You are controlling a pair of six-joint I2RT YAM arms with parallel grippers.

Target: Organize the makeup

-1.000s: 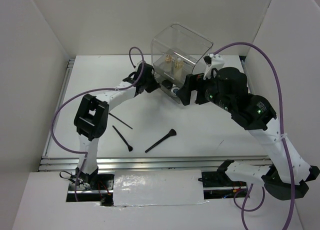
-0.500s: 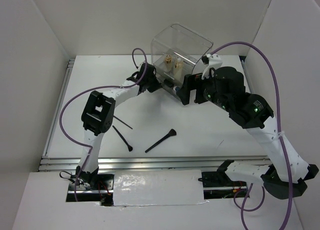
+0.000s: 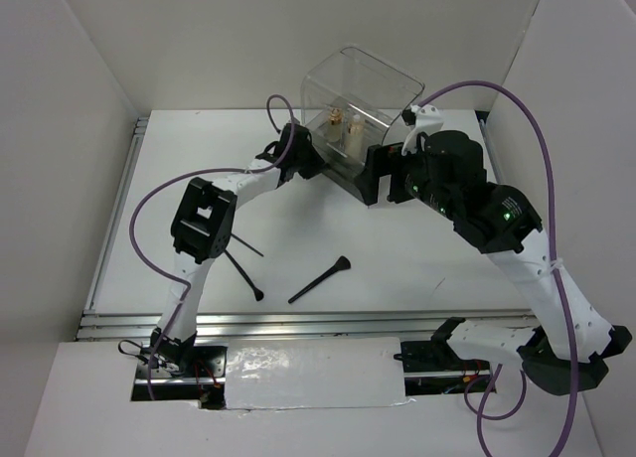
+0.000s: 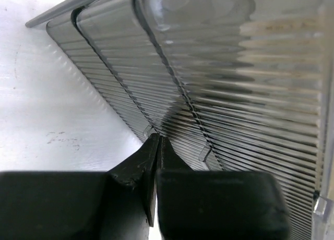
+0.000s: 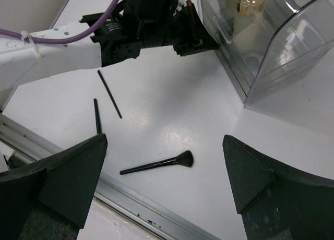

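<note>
Makeup is split: cream tube with gold collar sits inside the clear acrylic box, and three black brushes lie loose on the bench: thin brush, second thin brush, fluffy brush. Jars I can't pick out.

Risk, as I judge it: my left end effector is nosed up against the ribbed drawer front. A push could skid off the ribs or shove the whole box (nothing I can see pins it down) and upset what's stored. Its fingers are pressed together, pinching nothing, tips touching the drawer edge.

Right end effector is spread wide and empty, hovering over the bench beside the box, touching nothing.
</note>
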